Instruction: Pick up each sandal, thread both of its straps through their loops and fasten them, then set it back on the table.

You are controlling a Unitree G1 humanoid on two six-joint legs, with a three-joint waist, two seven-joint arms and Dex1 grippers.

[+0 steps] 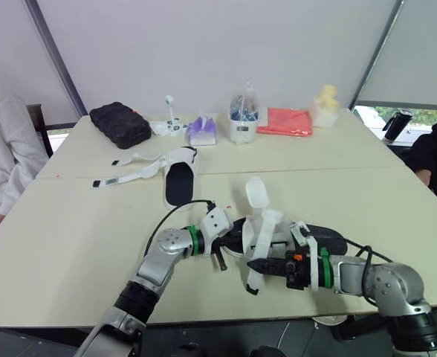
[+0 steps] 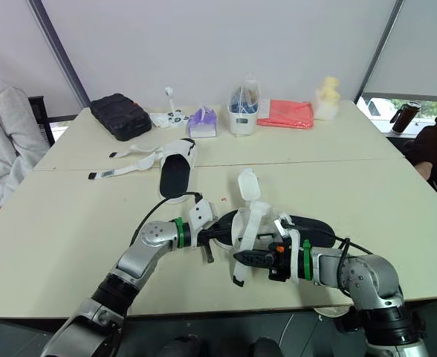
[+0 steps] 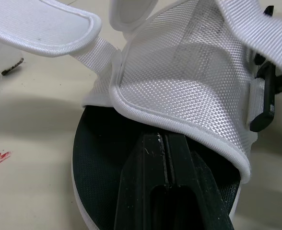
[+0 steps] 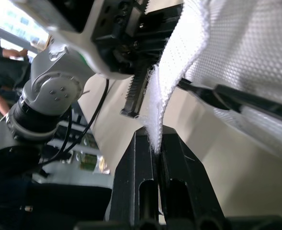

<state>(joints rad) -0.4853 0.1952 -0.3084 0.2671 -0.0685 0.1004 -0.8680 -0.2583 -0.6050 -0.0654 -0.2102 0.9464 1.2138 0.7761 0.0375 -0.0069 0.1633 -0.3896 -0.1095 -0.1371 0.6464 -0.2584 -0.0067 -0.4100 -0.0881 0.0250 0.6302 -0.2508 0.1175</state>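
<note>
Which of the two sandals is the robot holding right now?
The near sandal: the right end effector pinches its white strap. The far sandal lies untouched, straps splayed out.

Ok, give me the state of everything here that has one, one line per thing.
near sandal: straps unfastened, held at the grippers.
white strap: loose, pinched by the right gripper.
far sandal: lying flat, straps undone and splayed out.
left gripper: jaws shut, tips on the near sandal's insole.
right gripper: jaws shut on the white strap.
black case: closed.
</note>
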